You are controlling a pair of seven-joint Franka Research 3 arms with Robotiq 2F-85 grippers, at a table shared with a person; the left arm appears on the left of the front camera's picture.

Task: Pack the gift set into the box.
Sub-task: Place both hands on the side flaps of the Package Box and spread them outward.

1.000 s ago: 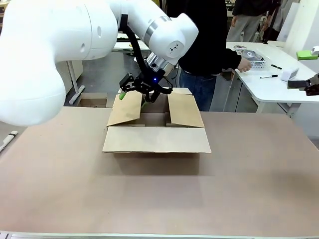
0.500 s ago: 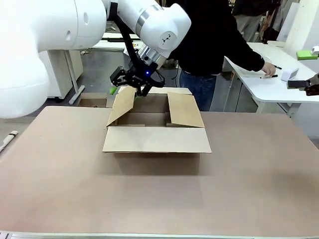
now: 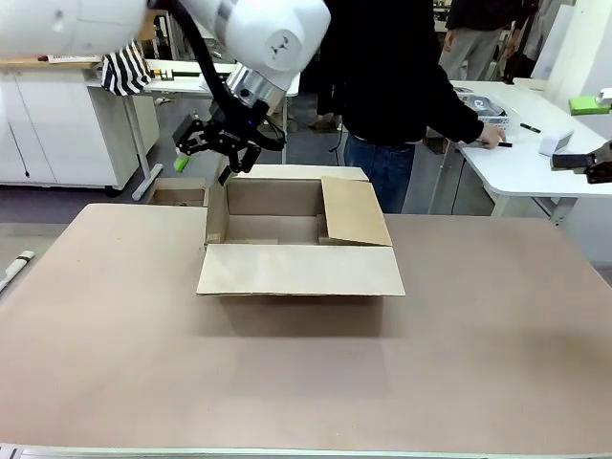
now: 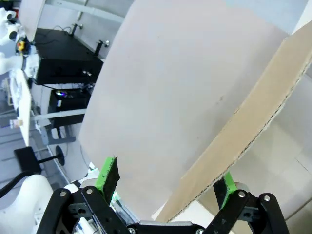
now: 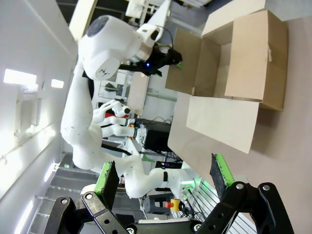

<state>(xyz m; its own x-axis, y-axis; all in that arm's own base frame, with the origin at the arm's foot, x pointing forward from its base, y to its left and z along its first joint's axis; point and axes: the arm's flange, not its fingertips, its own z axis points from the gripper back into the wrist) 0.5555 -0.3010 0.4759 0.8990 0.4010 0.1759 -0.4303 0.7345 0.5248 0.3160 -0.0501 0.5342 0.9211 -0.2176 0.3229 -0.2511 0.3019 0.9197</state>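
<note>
Front: box (image 3: pixel 277 198) is sitting open mid-table, near flap (image 3: pixel 301 270) lying flat toward 6 o'clock, right flap (image 3: pixel 354 212) leaning inward, left flap (image 3: pixel 216 215) standing upright. Left gripper (image 3: pixel 204 169) is hovering at the box's 10 o'clock, just above that upright flap, fingers apart. Left wrist: pads are spreading wide, flap edge running between them, closest to the 4 o'clock pad; can't tell if touching. Right wrist: right gripper (image 5: pixel 165 173) is hanging spread, gripping nothing, box well apart at 1 o'clock.
</note>
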